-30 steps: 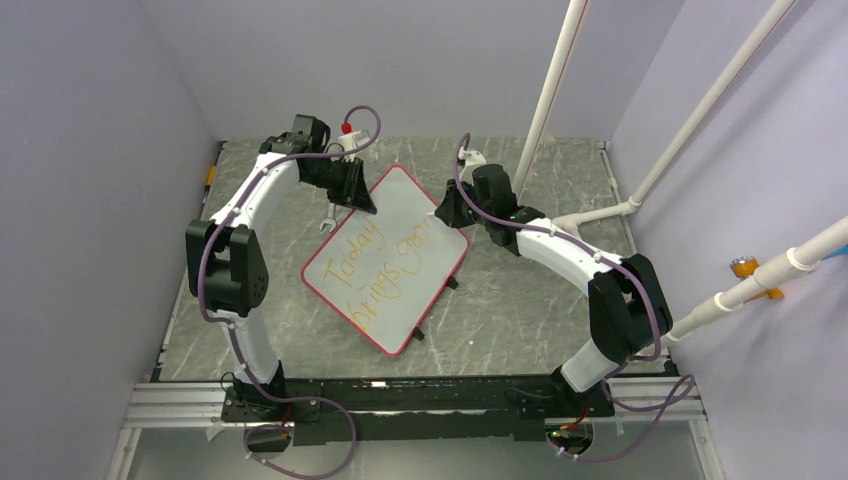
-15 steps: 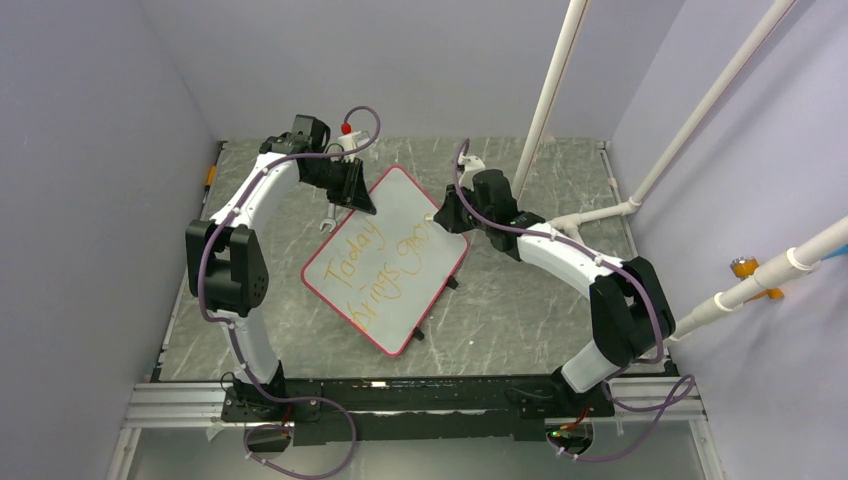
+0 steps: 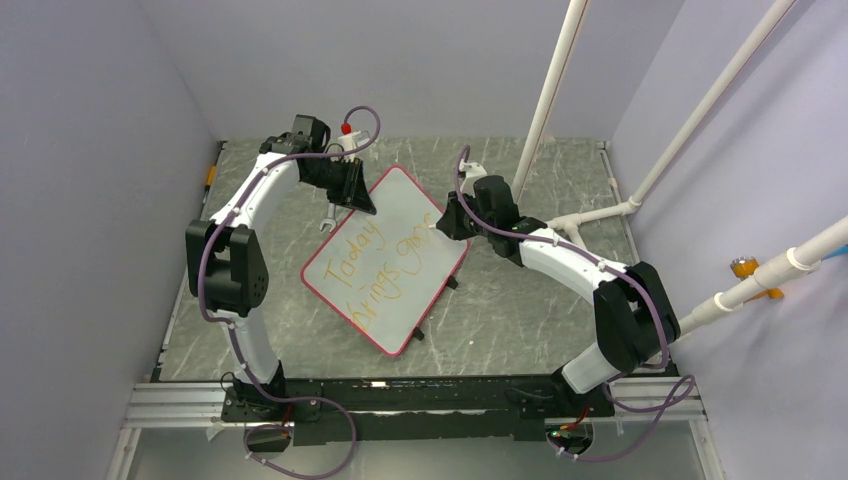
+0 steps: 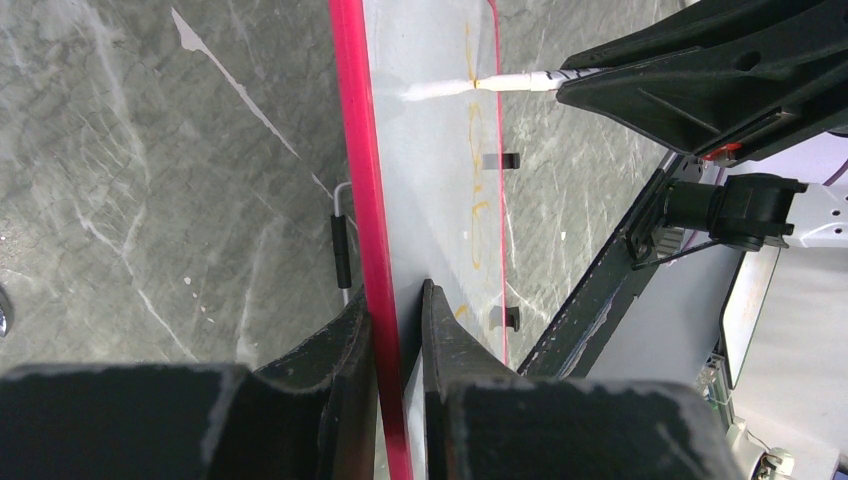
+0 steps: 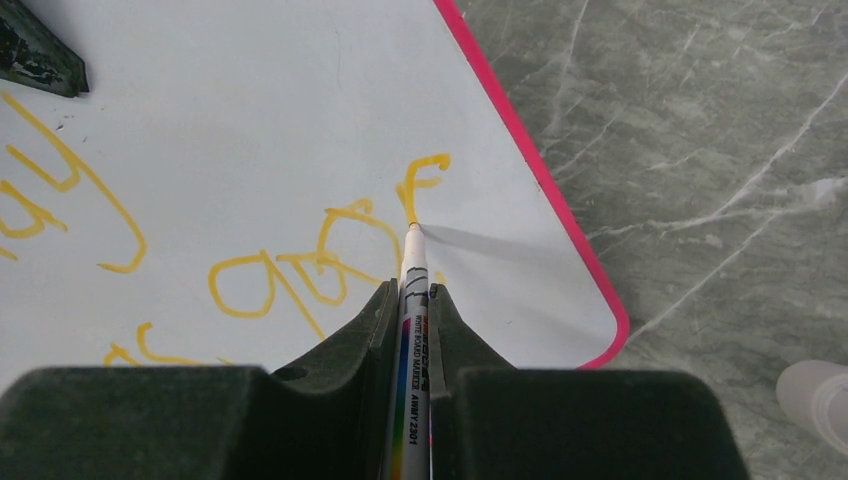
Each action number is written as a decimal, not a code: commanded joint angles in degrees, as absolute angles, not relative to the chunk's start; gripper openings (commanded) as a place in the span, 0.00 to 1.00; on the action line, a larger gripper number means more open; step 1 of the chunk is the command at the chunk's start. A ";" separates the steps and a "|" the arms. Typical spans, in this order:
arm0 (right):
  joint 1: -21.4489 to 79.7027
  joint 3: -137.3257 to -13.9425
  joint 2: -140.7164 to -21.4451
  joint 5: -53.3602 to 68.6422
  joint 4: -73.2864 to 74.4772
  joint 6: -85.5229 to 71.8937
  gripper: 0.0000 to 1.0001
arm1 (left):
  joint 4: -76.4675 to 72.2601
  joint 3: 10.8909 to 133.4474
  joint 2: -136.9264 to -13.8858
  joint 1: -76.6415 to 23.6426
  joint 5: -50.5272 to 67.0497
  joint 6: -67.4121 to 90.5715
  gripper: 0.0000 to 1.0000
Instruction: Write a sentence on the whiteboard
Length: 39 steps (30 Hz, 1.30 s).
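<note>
The whiteboard (image 3: 405,205), red-framed, stands tilted in the middle of the table. My left gripper (image 3: 360,200) is shut on the whiteboard's far edge; in the left wrist view its fingers (image 4: 397,300) pinch the red frame (image 4: 352,150). My right gripper (image 3: 441,222) is shut on a white marker (image 5: 413,265), whose tip touches the board at the foot of an orange stroke (image 5: 420,185). The sentence (image 3: 385,262) runs in two orange lines; its last letters (image 5: 300,265) show left of the tip. The marker (image 4: 520,80) also shows from the left wrist.
White pipes (image 3: 548,95) rise at the back right. Two black clips (image 4: 508,160) sit on the board's near long edge, and a metal leg (image 4: 340,240) sticks out behind it. A small white object (image 5: 815,395) lies on the grey table (image 3: 520,300) beside the board's corner.
My right gripper has moved a little down and towards the board's middle with the marker, drawing the newest orange stroke longer. The left gripper and the board have stayed put.
</note>
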State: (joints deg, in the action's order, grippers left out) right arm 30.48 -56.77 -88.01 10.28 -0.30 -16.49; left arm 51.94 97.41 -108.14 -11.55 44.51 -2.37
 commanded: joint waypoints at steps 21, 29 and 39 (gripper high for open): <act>31.01 -66.84 -94.20 4.49 6.54 -15.57 0.00 | 49.31 98.44 -105.80 -12.13 42.52 -6.36 0.00; 31.06 -71.28 -97.01 5.14 7.05 -15.80 0.00 | 49.39 98.53 -105.69 -12.13 42.59 -6.35 0.00; 31.18 -75.65 -98.69 8.42 6.90 -17.64 0.00 | 49.38 98.53 -105.73 -12.13 42.59 -6.34 0.00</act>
